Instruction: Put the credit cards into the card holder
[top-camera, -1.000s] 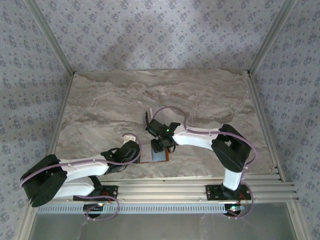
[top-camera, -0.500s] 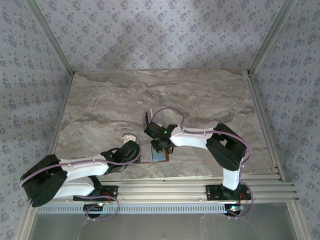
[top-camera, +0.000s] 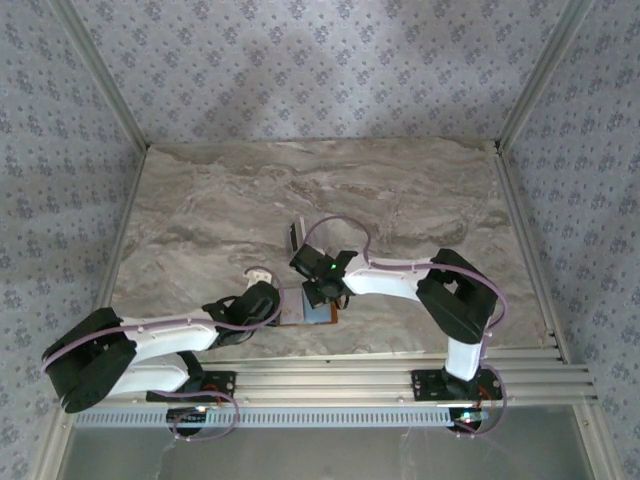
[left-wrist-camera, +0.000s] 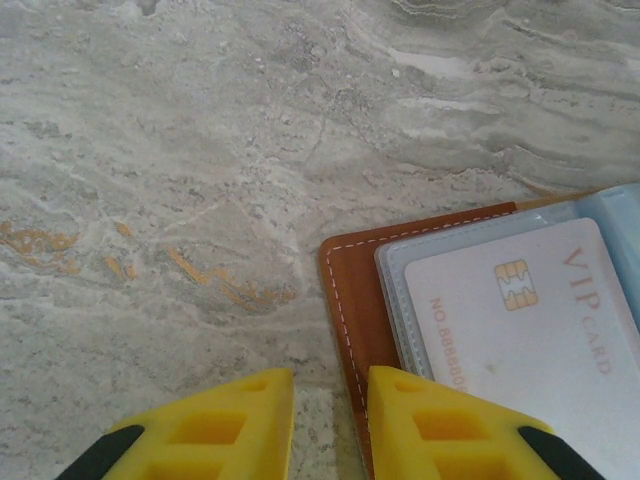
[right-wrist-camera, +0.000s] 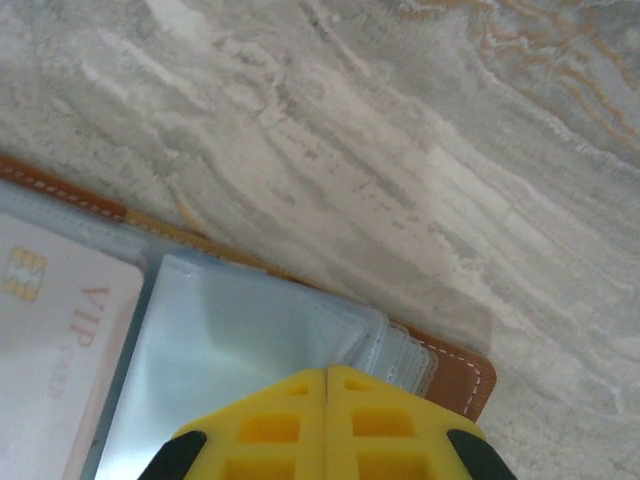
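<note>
The brown leather card holder (left-wrist-camera: 345, 300) is lying open on the marble table (left-wrist-camera: 200, 150), at the lower right of the left wrist view. One VIP credit card (left-wrist-camera: 530, 320) is sitting inside a clear sleeve (right-wrist-camera: 230, 340) of it.

The right gripper (right-wrist-camera: 328, 385) is clenched, fingers meeting over an empty sleeve on the holder's other side at the bottom centre of its view. Whether it is pinching the plastic I cannot tell. The left gripper (left-wrist-camera: 330, 385) is standing slightly parted and grasping nothing, one finger at the holder's stitched edge.

Risks, as I judge them:
- The thin sleeve may be slipping from closed fingers or buckling.
- The holder may be sliding on smooth marble if that left finger is not pinning it.

Count: one holder, one seated card and several stacked sleeves. One pale, dark-edged stack (top-camera: 296, 237), probably more cards, is sitting just above the grippers in the top view.
</note>
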